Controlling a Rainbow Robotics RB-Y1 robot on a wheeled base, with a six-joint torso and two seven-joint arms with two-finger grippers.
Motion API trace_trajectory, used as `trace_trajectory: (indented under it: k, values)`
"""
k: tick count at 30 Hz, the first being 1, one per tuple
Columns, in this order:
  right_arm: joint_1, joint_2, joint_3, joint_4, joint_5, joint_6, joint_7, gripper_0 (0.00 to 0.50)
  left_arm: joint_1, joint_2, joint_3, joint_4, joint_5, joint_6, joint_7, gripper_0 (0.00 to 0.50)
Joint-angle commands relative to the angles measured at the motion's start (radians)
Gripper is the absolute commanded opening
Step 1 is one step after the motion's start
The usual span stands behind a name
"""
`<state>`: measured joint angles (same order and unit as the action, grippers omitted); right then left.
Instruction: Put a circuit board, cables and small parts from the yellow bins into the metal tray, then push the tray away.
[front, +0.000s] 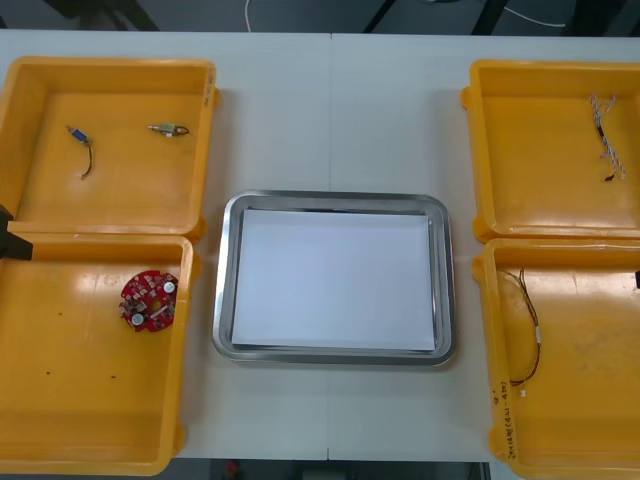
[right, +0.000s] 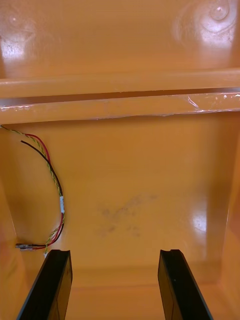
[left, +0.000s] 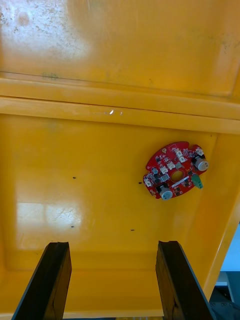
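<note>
The light table (front: 330, 110) has a metal tray (front: 222, 300), white inside, in the middle. The left gripper (left: 112, 280) hangs over the near left yellow bin (front: 60, 400) with its fingers wide apart, and the round red circuit board (left: 175, 170) lies on the bin floor a little past them. The right gripper (right: 115, 285) is over the near right yellow bin (front: 590, 400), fingers apart too, and the red and yellow cable (right: 52, 190) lies close by one finger.
</note>
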<state>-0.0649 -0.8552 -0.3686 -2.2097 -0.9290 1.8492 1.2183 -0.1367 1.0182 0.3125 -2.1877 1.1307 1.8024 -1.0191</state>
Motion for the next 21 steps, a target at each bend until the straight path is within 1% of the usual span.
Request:
trace_trajectory:
  k: [1,21]
  values:
    - [0.014,-0.039,-0.033,-0.025,0.004,0.007,0.024,0.5,0.016,0.045,0.031,-0.021,0.008,-0.009,-0.079,0.5]
    - [0.014,-0.039,-0.033,-0.025,0.004,0.007,0.024,0.5,0.016,0.045,0.031,-0.021,0.008,-0.009,-0.079,0.5]
